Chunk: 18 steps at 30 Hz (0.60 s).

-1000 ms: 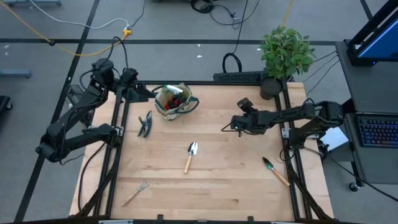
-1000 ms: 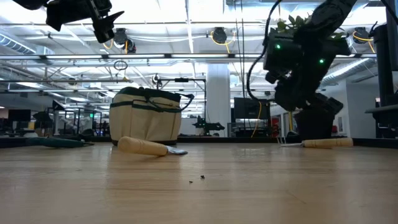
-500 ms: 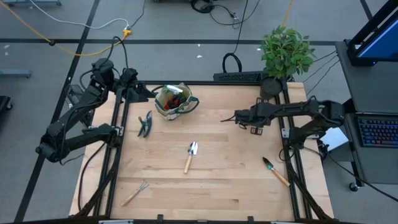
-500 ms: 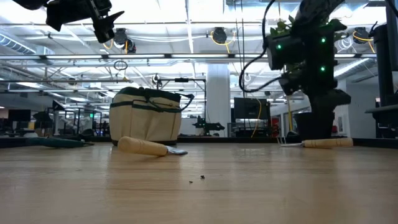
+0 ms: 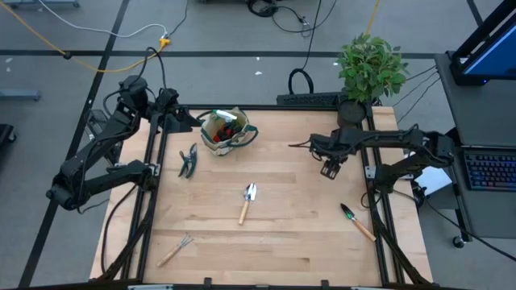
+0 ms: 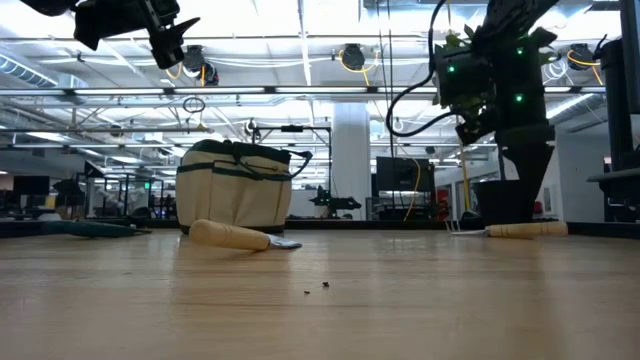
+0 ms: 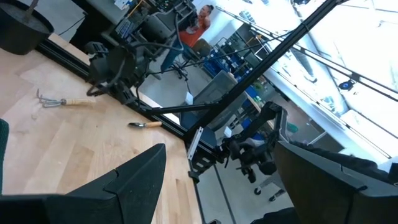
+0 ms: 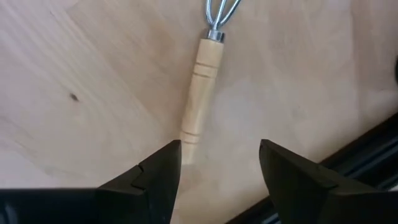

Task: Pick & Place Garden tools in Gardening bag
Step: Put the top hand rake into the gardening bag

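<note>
— While we scan from above, what is left out?
— The bag point(image 5: 228, 133) holds some items; shears point(image 5: 189, 160), trowel point(image 5: 247, 201), green trowel point(image 5: 355, 220) and rake point(image 5: 175, 250) lie loose outside it. Left gripper point(image 5: 187, 121) waits beside the bag.
— Low view?
— We see the fork point(image 6: 520, 229) lying below the right arm point(image 6: 495, 80).
— Wrist views?
— Left fingers point(image 7: 137, 180) stand apart, empty. Right gripper point(image 8: 219, 146) is spread over the fork's handle, unclamped. We judge most work undone.

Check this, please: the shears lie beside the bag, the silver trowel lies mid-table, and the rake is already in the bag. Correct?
Not the rake: the high view shows it lying on the table, far from the bag. The shears and silver trowel are as you say.
</note>
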{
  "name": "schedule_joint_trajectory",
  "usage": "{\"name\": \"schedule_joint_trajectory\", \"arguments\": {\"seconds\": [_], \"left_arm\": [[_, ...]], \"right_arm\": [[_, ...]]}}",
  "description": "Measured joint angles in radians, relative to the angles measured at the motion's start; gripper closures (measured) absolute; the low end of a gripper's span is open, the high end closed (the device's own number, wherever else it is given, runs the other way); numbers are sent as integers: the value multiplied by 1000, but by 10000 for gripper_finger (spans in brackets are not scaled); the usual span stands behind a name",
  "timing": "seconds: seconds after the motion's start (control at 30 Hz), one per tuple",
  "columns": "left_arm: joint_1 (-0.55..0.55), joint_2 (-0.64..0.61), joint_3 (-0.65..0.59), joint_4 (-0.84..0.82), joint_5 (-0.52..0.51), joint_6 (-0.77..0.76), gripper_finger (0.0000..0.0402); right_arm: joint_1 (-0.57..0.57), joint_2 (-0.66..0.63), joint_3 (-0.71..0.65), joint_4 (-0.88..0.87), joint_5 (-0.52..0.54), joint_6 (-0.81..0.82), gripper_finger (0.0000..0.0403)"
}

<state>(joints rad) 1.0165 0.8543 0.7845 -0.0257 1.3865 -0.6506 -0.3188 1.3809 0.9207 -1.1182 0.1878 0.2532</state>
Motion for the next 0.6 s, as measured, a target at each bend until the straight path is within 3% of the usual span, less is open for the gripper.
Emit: {"name": "schedule_joint_trajectory", "arguments": {"seconds": [0.13,0.6], "left_arm": [[0,0,0,0,0,0,96],[0,0,0,0,1,-1,96]], "right_arm": [[-31,2,0,12,-59,16,177],[-67,2,-47,49,-110,65,142]]}}
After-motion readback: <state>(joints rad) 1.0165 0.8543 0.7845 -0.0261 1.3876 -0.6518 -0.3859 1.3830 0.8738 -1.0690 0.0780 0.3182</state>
